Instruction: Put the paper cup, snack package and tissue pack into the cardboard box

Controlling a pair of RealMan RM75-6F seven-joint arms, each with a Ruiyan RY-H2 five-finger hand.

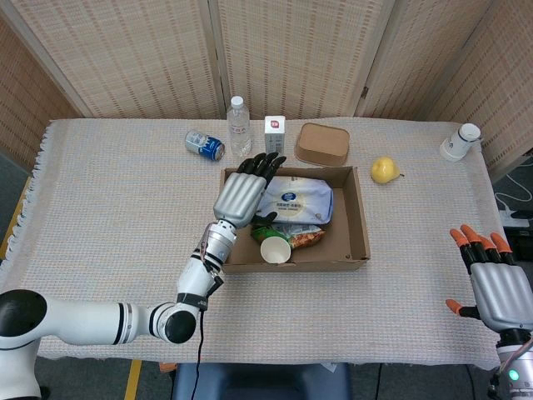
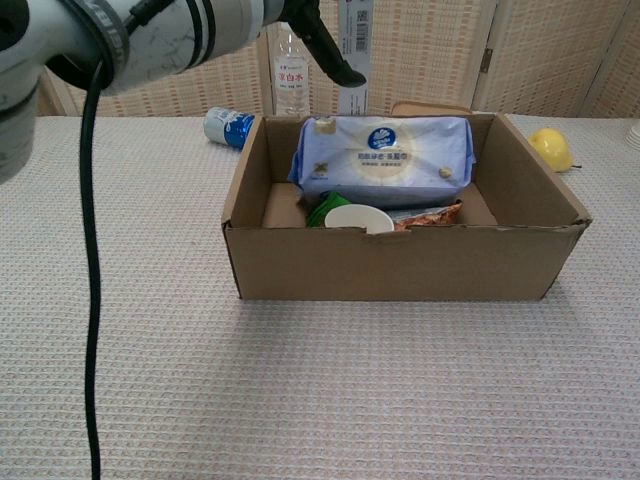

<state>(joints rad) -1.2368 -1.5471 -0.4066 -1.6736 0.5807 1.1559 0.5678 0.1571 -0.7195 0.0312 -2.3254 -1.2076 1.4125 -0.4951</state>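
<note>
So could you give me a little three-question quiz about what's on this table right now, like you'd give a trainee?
1. True or false: the tissue pack lies inside the cardboard box.
2. Which thing stands nearest the box's front wall? A) paper cup B) pear C) water bottle
3. Fill in: the left hand hangs over the box's ____ side, holding nothing.

Key
1. True; it rests on the snack package.
2. A
3. left; the right hand is off by the table's right edge, fingers spread.
</note>
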